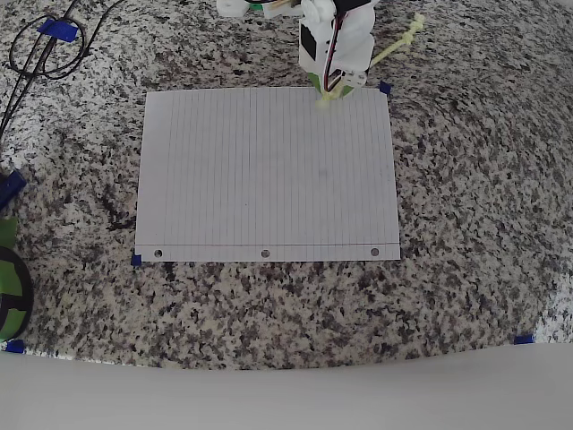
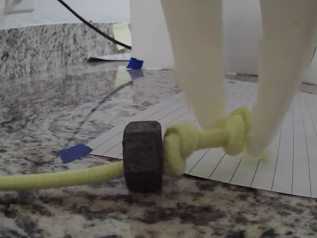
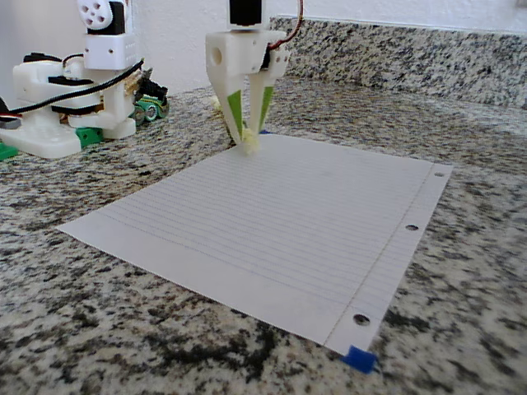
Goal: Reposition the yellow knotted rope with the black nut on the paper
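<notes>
1. The granite counter (image 1: 466, 179) spreads speckled grey beneath everything, its backsplash rising behind my arm in the fixed view.
2. The paper (image 1: 269, 175) lies flat at the counter's middle, three punched holes along its near edge in the overhead view, blue tape (image 3: 359, 359) pinning its corners.
3. My white arm base (image 3: 70, 107) stands on the counter, off to the left in the fixed view, black cables looped across it.
4. My gripper (image 3: 249, 140) points straight down at the paper's far edge, near the right corner in the overhead view; its two fingers (image 2: 198, 64) are clamped on the knotted tip of the yellow knotted rope (image 2: 208, 139).
5. The rope's pinched end sits just over the paper's edge, while the rest trails off the sheet across the granite, up and to the right in the overhead view (image 1: 398, 45).
6. The black nut (image 2: 142, 156) is threaded on the rope, standing on edge on the bare granite just off the paper, pressed against a knot.
</notes>
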{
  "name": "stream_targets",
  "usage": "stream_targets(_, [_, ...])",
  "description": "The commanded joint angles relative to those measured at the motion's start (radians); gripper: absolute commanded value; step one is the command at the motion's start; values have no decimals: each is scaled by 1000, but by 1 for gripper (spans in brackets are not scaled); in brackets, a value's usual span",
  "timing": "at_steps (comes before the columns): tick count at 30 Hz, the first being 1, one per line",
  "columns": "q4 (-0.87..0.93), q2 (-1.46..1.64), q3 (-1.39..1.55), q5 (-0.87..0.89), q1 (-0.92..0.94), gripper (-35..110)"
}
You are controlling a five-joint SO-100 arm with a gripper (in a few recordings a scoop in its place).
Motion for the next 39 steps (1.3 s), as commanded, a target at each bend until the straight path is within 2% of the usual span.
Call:
stream_targets(1, [-6,0,-25,-17,5,0])
stream_targets(12, [-28,126,-28,-67,137,0])
stream_targets(18, [-87,272,-28,-133,319,0])
stream_targets(35, [-183,637,-21,-164,838,0])
stream_targets(39, [-261,718,15,-207,973,0])
